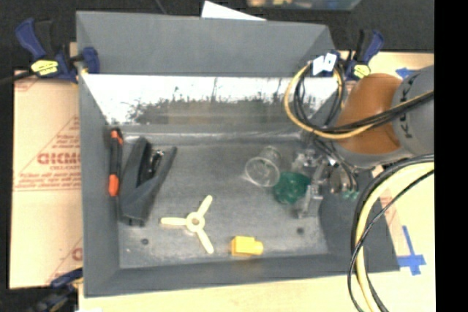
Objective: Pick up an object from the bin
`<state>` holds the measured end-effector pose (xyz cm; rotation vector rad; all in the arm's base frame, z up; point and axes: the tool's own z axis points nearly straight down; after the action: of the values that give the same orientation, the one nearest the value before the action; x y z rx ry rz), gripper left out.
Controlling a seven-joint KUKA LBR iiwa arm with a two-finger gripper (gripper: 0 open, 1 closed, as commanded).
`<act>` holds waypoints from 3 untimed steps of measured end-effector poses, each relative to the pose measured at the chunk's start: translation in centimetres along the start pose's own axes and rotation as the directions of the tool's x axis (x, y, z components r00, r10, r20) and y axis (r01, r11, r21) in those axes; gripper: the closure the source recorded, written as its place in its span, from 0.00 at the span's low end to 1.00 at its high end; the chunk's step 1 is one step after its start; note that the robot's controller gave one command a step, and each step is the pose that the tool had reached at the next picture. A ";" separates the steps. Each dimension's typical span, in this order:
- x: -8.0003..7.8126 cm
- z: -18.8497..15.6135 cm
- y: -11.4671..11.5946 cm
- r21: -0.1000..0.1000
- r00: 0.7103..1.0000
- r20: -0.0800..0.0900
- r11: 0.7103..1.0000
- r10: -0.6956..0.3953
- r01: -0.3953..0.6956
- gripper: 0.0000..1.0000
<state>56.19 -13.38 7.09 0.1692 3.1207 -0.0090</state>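
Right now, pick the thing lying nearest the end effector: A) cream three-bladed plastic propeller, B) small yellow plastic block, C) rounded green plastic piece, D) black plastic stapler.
C: the rounded green plastic piece lies right beside the end effector, while the other three lie farther to the left.

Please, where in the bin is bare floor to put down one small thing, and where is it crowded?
Widest bare floor: between the stapler and the clear cup. A smaller patch lies right of the yellow block, at the front. Crowded: the right side, where cup, green thing and gripper sit close together.
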 end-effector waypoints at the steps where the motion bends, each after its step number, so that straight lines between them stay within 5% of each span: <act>1: -0.6 0.0 1.1 0.000 0.999 0.000 0.999 0.036 -0.036 1.00; 3: -0.6 -0.8 1.0 0.001 0.999 0.002 0.999 0.034 -0.034 1.00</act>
<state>56.87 -12.41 7.93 0.2219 3.1152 -0.0105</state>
